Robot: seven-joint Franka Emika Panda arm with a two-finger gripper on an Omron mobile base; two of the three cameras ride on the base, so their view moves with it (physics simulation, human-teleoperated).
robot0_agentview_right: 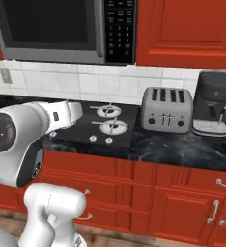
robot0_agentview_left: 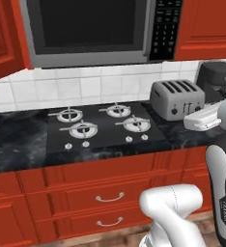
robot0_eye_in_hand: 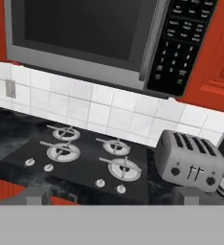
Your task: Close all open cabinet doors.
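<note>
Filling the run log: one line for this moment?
hand: open, empty | facing: black gas cooktop, grey toaster | glossy red upper cabinet door: ajar

white tiled backsplash (robot0_agentview_left: 86, 89), dark marble counter (robot0_agentview_right: 182, 149), wood floor (robot0_agentview_left: 129, 236)

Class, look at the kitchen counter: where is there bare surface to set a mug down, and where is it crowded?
Bare dark counter lies left of the stove, up to the tiled wall. A narrow strip runs in front of the toaster and coffee machine. It is crowded on the right, where those two stand close together, and on the stove's four burners.
</note>
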